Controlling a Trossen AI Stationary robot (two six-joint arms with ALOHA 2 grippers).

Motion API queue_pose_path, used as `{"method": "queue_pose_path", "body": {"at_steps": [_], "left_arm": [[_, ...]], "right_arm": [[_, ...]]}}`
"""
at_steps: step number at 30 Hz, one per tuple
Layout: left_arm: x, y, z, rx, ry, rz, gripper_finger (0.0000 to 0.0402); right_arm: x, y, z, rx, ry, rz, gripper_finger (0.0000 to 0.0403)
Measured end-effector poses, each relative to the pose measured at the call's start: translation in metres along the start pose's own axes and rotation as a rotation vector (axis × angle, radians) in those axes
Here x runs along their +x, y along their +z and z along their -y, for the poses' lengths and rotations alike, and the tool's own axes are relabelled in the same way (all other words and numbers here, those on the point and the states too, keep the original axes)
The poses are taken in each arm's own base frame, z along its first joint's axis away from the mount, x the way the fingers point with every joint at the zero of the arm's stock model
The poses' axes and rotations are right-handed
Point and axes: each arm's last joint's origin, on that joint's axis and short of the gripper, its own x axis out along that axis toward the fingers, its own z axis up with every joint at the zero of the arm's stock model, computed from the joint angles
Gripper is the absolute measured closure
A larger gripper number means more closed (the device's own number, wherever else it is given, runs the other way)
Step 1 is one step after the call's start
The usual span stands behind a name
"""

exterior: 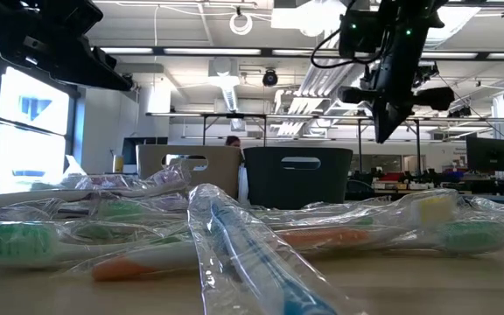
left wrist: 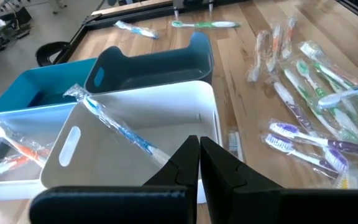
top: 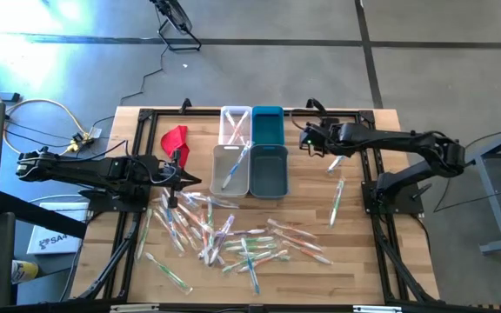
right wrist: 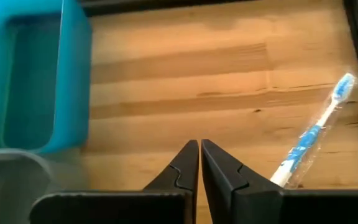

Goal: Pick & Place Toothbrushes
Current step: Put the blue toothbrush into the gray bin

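Observation:
Many wrapped toothbrushes (top: 224, 235) lie strewn on the wooden table near its front edge, and they fill the low view (exterior: 234, 236). A blue one (left wrist: 120, 127) lies slanting in the white bin (top: 230, 169), its head end over the rim. An orange one (left wrist: 11, 155) lies in the clear bin (top: 236, 124). My left gripper (top: 185, 180) is shut and empty, left of the white bin and above the pile's left end. My right gripper (top: 305, 139) is shut and empty, just right of the teal bin (top: 267, 124). A blue toothbrush (right wrist: 309, 140) lies on the table beside it.
A dark grey bin (top: 268, 169) stands right of the white bin. A red cloth (top: 174, 139) lies at the far left. A green toothbrush (top: 337, 200) lies apart on the right. Black frame rails (top: 372, 174) run along the table's sides.

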Motion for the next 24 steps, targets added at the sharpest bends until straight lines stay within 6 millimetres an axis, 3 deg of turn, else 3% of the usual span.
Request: {"method": "queue_pose_path", "body": {"at_steps": [9, 12, 15, 19, 24], "left_arm": [[0.000, 0.000, 0.000, -0.001, -0.002, 0.000, 0.0391], [0.000, 0.000, 0.000, -0.001, -0.002, 0.000, 0.0391], [0.000, -0.001, 0.000, -0.011, -0.003, -0.006, 0.0391], [0.000, -0.003, 0.001, -0.021, -0.006, -0.035, 0.0391], [0.000, -0.004, 0.001, -0.020, -0.007, -0.044, 0.0391]], "right_arm": [[-0.004, -0.008, -0.003, -0.182, 0.024, -0.017, 0.0390], [-0.004, -0.009, 0.000, -0.131, 0.002, -0.050, 0.0392], [-0.002, -0.010, 0.007, -0.041, -0.074, -0.062, 0.0396], [0.005, -0.017, 0.012, -0.055, -0.216, -0.067, 0.0391], [0.026, -0.028, 0.007, -0.116, -0.324, -0.097, 0.0350]]}}
